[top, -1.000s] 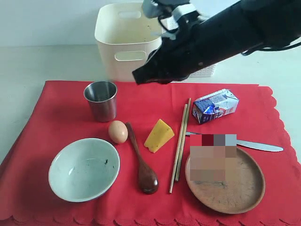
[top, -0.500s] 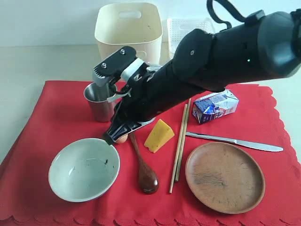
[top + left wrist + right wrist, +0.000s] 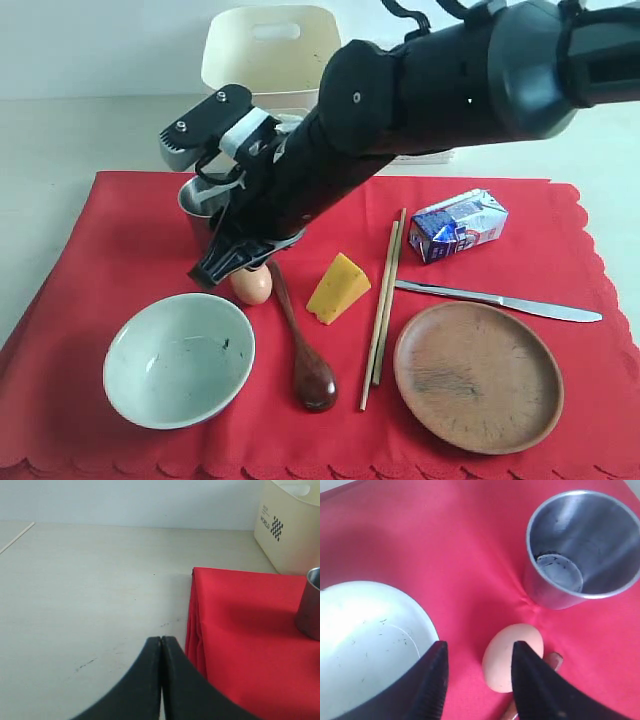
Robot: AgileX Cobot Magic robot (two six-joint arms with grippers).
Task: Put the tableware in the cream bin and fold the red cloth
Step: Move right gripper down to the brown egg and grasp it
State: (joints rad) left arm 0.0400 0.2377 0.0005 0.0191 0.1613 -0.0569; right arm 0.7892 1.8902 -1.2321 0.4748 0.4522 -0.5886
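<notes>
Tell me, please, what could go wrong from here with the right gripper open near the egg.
1. The right gripper hangs open right by the egg, between bowl and cup; closing here could grab or crack the egg, which is not tableware.
2. A nudge could roll the egg against the spoon handle beside it.
3. The arm crowds the cup and might tip it.

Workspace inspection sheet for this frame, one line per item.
Surface: pale tabletop, red cloth spread out.
Job's things: steel cup, bowl, spoon, chopsticks, knife, plate all on the cloth; cream bin behind it.
Clutter: egg, cheese wedge, milk carton on the cloth.
Grippers: right gripper jaws open, low over the egg, holding nothing; left gripper jaws shut, empty, over bare tabletop.
Cables: black loop atop the right arm.
Surroundings: plain pale wall.
</notes>
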